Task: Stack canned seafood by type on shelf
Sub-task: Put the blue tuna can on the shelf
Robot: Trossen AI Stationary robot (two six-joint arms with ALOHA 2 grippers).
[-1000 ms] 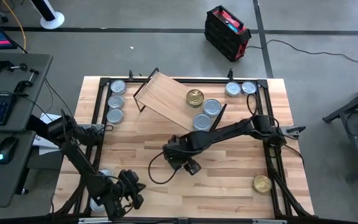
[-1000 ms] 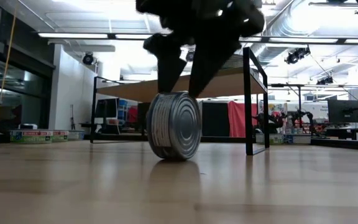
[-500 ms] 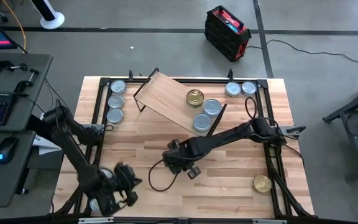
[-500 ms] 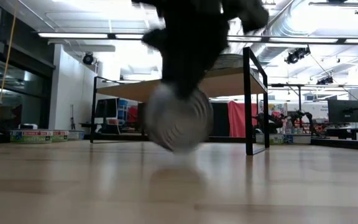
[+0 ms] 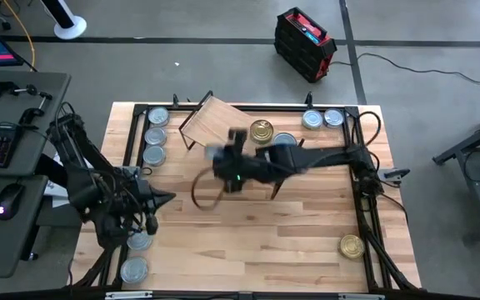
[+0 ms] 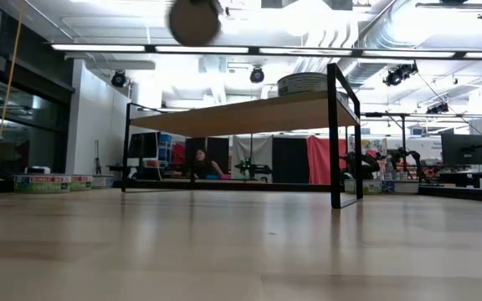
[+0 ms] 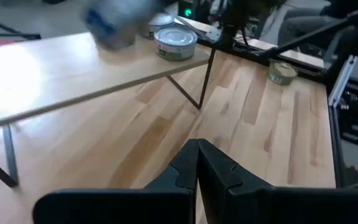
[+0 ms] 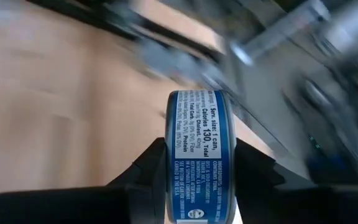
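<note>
My right gripper [image 8: 201,163] is shut on a silver-blue tin [image 8: 201,124] of canned seafood, high above the table by the shelf's [image 5: 219,125] near edge. The low view shows that tin [image 6: 195,18] aloft. The shelf, a light-wood board on black legs, bears a gold-topped tin [image 5: 262,130] and a silver one [image 5: 283,143]. My left gripper [image 7: 197,163] is shut on nothing, raised over the table's left side [image 5: 152,200]. Other tins rest flat on the table at the far left [image 5: 155,135], far right [image 5: 322,118] and near left [image 5: 135,254]. My right gripper pinches the tin between its two fingers [image 8: 151,163], one on each flat end. The tin stands on edge in the hold, with its printed side wall [image 8: 185,146] facing the wrist camera. It is lifted clear of the table and the shelf.
A gold-topped tin [image 5: 352,245] lies near the table's right near corner. A black frame [image 5: 132,142] runs along the table's edges. A loose cable [image 5: 202,192] hangs from the right arm. Bare planks lie in the table's middle and near side.
My right gripper has lifted the tin, which stood on its rim on the table, and carried it up and toward the far edge, to the shelf. My left gripper has risen from the near-left tins and gone toward the far edge, still shut.
</note>
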